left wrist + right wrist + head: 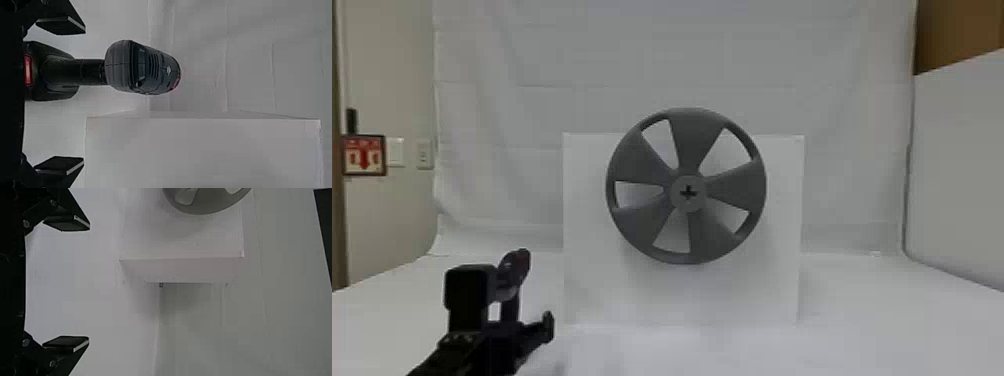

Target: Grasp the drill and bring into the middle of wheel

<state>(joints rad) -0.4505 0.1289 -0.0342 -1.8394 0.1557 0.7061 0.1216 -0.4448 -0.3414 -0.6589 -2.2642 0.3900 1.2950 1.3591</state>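
Note:
My left gripper (509, 301) is at the lower left in the head view, with the dark drill (514, 267) upright just beyond it. In the left wrist view the gripper (83, 94) is open, its fingers wide apart. The drill (121, 67) lies ahead there, its handle and base nearer one finger than the other, neither touching it. The grey five-spoked wheel (689, 131) has a cross-shaped hole in its hub and is mounted on the white box's front. In the right wrist view my right gripper (89, 282) stands open with nothing between its fingers, and part of the wheel (203, 203) shows.
The white box (592, 290) stands upright on the white-covered table (872, 320), to the right of the drill. White cloth (532, 60) hangs behind, and a pale panel (957, 165) rises at the right.

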